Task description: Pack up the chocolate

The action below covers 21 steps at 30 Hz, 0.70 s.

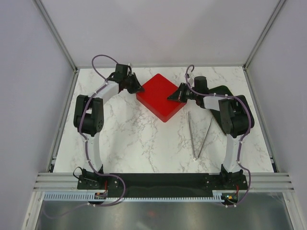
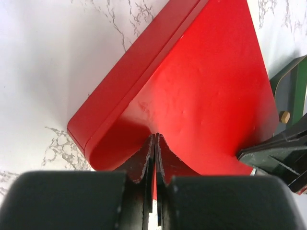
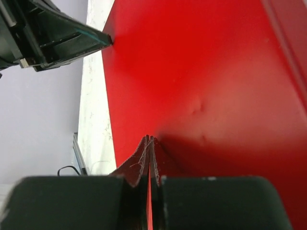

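A closed red box [image 1: 160, 98] lies cornerwise at the back middle of the marble table, its lid [image 2: 206, 91] covering everything inside. The chocolate is hidden. My left gripper [image 1: 139, 88] is shut, its tips [image 2: 156, 137] pressed on the lid near the box's left corner. My right gripper [image 1: 171, 97] is shut too, its tips [image 3: 150, 139] resting on the lid near the middle. Each wrist view shows the other gripper's tip on the lid: the right gripper [image 2: 245, 154] and the left gripper [image 3: 106, 40]. Neither gripper holds anything.
Two long metal tweezers [image 1: 192, 136] [image 1: 205, 139] lie on the table in front of the right arm. A dark green plate [image 1: 223, 91] sits at the back right, under the right arm, close to the box [image 2: 292, 81].
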Available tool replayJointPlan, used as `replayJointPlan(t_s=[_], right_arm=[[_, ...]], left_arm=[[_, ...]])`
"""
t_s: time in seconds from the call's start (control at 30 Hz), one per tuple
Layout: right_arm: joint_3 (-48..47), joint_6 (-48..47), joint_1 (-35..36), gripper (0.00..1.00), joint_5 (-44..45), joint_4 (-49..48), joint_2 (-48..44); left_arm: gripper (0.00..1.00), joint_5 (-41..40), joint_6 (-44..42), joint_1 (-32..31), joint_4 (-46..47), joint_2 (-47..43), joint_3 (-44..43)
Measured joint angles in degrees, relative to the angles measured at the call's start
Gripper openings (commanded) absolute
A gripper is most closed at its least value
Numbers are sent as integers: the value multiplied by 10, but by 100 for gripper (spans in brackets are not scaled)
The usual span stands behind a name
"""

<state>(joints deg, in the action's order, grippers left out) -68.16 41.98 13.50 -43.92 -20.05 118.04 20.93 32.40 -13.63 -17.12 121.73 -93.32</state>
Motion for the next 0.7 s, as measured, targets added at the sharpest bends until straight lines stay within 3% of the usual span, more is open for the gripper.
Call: replayJointPlan(t_s=[0.43,0.57,0.7], right_arm=[[-188,-88,-46,0,34,152,76],[-228,-115,-39,0,75,213,77],[-297,-120,-22,0,113,264,86]], left_arm=[[6,-34,65,-17,82,-138,216],[6,-36,62,-21,22,-139,210],[6,-39,57,-22,-10,-138,131]])
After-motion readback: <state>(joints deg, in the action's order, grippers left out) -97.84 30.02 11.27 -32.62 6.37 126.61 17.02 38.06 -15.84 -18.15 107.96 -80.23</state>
